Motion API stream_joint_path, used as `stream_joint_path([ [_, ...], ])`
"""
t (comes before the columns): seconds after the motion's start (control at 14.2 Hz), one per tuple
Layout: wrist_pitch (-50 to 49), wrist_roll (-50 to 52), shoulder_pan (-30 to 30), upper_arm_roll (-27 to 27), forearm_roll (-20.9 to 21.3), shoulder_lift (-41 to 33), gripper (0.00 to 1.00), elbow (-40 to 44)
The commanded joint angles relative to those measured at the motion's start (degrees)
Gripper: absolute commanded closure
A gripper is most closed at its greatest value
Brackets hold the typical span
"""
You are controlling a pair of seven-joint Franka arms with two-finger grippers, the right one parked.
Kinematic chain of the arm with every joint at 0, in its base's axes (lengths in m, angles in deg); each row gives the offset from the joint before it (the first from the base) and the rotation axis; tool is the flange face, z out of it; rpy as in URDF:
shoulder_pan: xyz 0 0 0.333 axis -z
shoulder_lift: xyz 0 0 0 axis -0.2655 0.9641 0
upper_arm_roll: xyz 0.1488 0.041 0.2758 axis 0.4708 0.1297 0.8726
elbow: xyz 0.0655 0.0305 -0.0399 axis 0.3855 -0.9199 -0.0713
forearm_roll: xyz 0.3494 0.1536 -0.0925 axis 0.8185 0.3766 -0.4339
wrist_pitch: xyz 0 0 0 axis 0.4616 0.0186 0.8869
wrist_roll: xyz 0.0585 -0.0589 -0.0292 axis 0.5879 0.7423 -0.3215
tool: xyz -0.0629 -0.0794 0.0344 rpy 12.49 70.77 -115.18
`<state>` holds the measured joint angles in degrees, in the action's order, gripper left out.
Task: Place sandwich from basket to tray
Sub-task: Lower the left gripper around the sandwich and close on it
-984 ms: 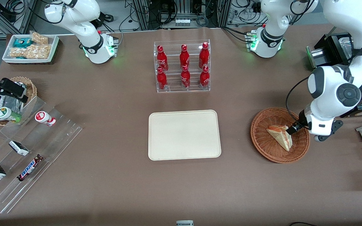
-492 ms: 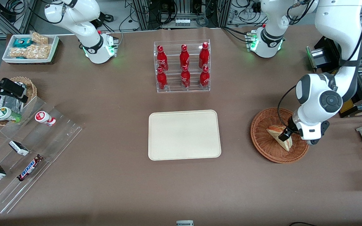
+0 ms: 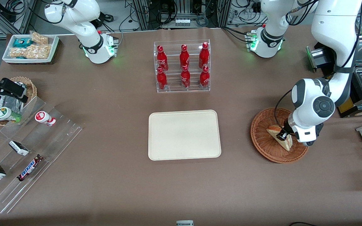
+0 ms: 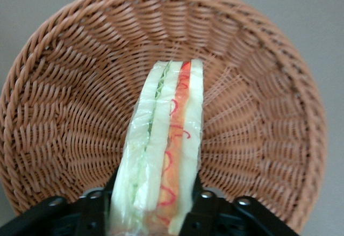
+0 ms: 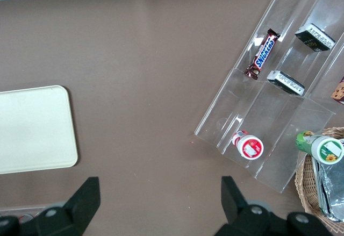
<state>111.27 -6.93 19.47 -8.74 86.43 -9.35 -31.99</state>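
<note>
Sandwich (image 4: 161,150) sits in the reddish-brown wicker basket (image 3: 262,142), standing on edge, red and green filling layers facing the wrist camera. Left gripper (image 4: 153,206) is down in the basket with a finger on each bread face, narrowed to the wedge's thickness and touching the wrap. Cream tray (image 3: 184,135) lies at 9 o'clock from the basket, well apart.
</note>
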Motion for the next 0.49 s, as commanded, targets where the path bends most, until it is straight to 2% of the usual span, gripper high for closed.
stream_joint_path([
  [0.0,-4.7,1.2,0.8,-0.1,0.0,0.0,0.95,5.3],
  [0.21,-12.7,0.9,1.5,-2.9,-0.3,0.5,0.95,13.2],
  [0.42,-14.1,1.1,1.5,-8.9,-0.8,1.8,0.95,17.8],
])
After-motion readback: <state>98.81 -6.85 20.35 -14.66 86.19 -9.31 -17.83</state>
